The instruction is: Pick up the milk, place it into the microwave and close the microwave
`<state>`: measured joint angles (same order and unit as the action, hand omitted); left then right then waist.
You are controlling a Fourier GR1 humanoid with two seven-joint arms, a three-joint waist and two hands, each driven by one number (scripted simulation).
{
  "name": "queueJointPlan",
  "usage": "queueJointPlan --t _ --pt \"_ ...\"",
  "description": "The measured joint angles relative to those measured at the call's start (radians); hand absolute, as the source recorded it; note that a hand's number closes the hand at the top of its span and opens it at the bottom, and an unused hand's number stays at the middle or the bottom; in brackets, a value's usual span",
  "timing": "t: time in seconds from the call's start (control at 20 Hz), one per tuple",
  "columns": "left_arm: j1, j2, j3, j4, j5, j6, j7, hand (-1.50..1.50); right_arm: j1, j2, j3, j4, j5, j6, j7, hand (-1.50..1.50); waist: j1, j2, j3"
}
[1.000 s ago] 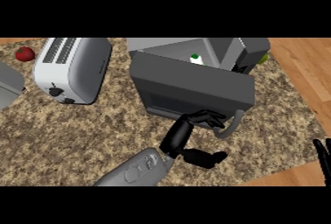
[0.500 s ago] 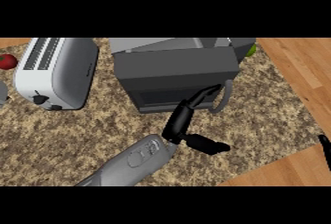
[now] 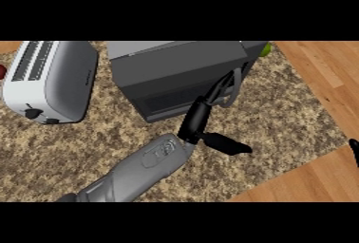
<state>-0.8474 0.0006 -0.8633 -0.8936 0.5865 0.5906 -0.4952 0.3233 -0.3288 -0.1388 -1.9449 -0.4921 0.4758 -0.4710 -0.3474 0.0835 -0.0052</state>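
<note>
The dark grey microwave (image 3: 175, 76) stands at the top middle of the head view, its door swung against the body or very nearly so. My left hand (image 3: 198, 118) reaches up from the lower left. Its straight fingers (image 3: 223, 88) lie against the door by the handle (image 3: 237, 85), and the thumb (image 3: 228, 144) sticks out to the right. The milk is hidden from view. Only a black sliver of my right hand (image 3: 354, 152) shows at the right edge.
A white-and-grey toaster (image 3: 49, 80) lies left of the microwave on the speckled counter (image 3: 280, 123). A red thing (image 3: 2, 71) peeks in at the far left edge and a green thing (image 3: 265, 48) sits behind the microwave's right corner. Wooden floor lies right.
The microwave door has swung from open toward shut with my left hand's fingers against it. The white milk with a green cap, seen inside before, no longer shows.
</note>
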Motion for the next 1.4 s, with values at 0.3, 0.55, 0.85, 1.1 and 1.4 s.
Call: queueJointPlan --t 0.3,0.55,0.85,1.1,1.4 --pt "-0.054 0.000 0.007 0.042 0.051 0.015 -0.017 -1.50 -0.027 -0.028 -0.004 -0.007 -0.038 0.015 0.027 -1.50 -0.024 0.008 0.001" --pt "-0.068 0.003 0.001 0.062 0.084 0.027 -0.045 -1.50 -0.043 -0.047 -0.015 -0.010 -0.062 0.016 0.047 -1.50 -0.043 0.011 0.001" --pt "-0.074 0.004 -0.015 0.075 0.118 0.041 -0.081 -1.50 -0.064 -0.067 -0.029 -0.009 -0.092 0.015 0.068 -1.50 -0.058 0.013 0.001" --pt "-0.078 0.003 -0.027 0.083 0.148 0.050 -0.106 -1.50 -0.076 -0.085 -0.036 -0.008 -0.115 0.019 0.086 -1.50 -0.066 0.013 0.002" --pt "-0.085 0.001 -0.041 0.097 0.179 0.057 -0.135 -1.50 -0.089 -0.108 -0.049 -0.007 -0.140 0.021 0.107 -1.50 -0.072 0.013 0.002"
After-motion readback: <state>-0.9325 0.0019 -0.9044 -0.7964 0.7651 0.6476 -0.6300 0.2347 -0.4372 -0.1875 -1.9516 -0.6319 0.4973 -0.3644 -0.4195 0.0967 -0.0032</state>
